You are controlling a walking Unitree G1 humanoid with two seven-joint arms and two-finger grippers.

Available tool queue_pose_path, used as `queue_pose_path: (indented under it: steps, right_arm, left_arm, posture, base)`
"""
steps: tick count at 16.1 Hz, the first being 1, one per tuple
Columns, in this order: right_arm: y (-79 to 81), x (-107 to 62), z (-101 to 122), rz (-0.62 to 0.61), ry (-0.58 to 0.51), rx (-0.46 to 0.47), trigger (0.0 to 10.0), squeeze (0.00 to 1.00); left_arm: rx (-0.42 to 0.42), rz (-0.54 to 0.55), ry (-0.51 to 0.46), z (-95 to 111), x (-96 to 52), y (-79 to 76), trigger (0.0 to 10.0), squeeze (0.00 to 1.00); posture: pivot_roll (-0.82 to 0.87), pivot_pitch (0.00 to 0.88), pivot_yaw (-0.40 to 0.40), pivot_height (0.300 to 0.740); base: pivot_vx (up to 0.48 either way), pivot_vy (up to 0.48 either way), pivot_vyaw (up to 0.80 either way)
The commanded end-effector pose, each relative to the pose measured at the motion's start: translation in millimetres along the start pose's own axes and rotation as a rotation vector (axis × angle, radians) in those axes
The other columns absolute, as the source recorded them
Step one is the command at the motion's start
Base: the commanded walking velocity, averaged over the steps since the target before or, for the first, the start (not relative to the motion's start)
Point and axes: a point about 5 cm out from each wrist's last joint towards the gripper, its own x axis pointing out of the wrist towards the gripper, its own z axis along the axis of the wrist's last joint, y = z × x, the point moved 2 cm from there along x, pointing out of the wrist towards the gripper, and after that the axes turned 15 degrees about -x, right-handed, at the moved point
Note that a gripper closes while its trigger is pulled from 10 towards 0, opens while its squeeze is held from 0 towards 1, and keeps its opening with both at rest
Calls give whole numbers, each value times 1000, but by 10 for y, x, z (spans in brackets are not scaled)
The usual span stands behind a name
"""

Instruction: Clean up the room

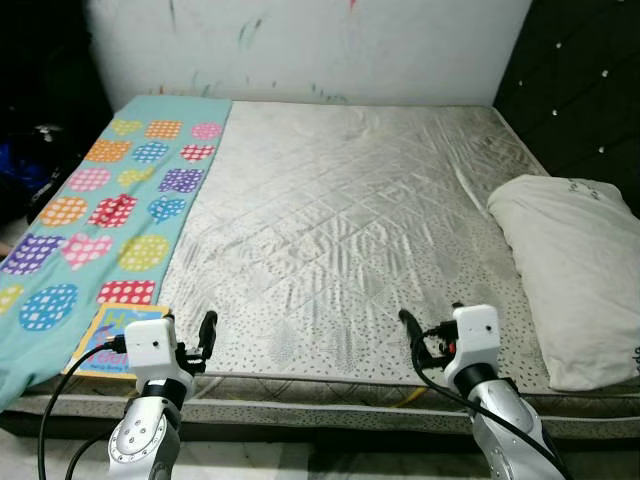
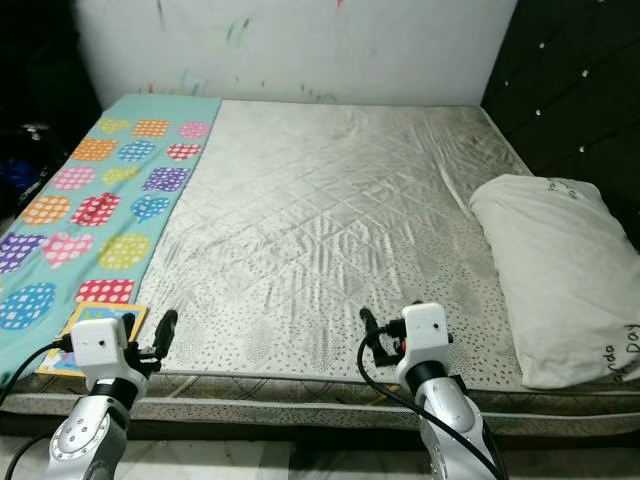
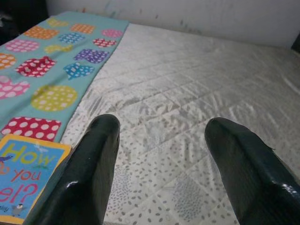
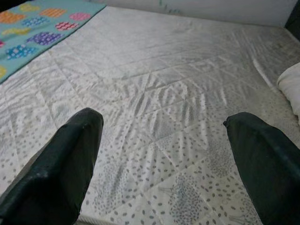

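A children's book (image 3: 23, 173) with an orange border lies flat at the near left corner of the bed, on a teal blanket (image 1: 110, 210) patterned with dotted shapes. My left gripper (image 3: 161, 126) hovers open at the bed's near edge, just right of the book, with nothing between its fingers. At the near edge further right, my right gripper (image 4: 164, 117) is also open and holds nothing. A white pillow (image 1: 575, 280) lies on the right side of the silver quilted mattress (image 1: 340, 220).
A dark tufted headboard (image 1: 580, 90) runs along the bed's right side and a scribbled white wall (image 1: 330, 50) stands behind. Dark clutter (image 1: 30, 160) sits in shadow left of the bed. The bed's front edge is directly before me.
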Motion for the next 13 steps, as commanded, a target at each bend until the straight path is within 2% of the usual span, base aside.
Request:
queue_pose_path:
  steps: [1,4,5,9,12,13]
  right_arm:
    - [-64,14,33,-73,6,37,10000,0]
    - [-180,70,117,-171,3,54,10000,0]
    - [-286,109,142,-207,3,40,10000,0]
    - [-434,188,194,-218,-1,16,10000,0]
    - [-421,211,199,-221,-2,6,10000,0]
    - [-389,216,203,-209,-6,-1,10000,0]
  left_arm:
    - [-9,16,-6,43,-4,14,10000,0]
    - [-14,-5,-2,83,22,-44,10000,0]
    - [-16,-6,4,93,26,-60,10000,0]
    - [-26,-12,12,93,58,-113,10000,0]
    - [-37,-14,22,69,70,-166,10000,0]
    - [-39,-24,10,89,69,-190,10000,0]
  posture:
    - [-93,0,-22,740]
    - [-110,0,-17,740]
    - [-115,0,-18,740]
    - [-122,0,-32,740]
    - [-115,0,-38,740]
    - [-106,0,-41,740]
  base:
    - [0,0,0]
    - [0,0,-156]
    - [0,341,0]
    - [0,447,0]
    - [0,480,0]
    - [0,0,0]
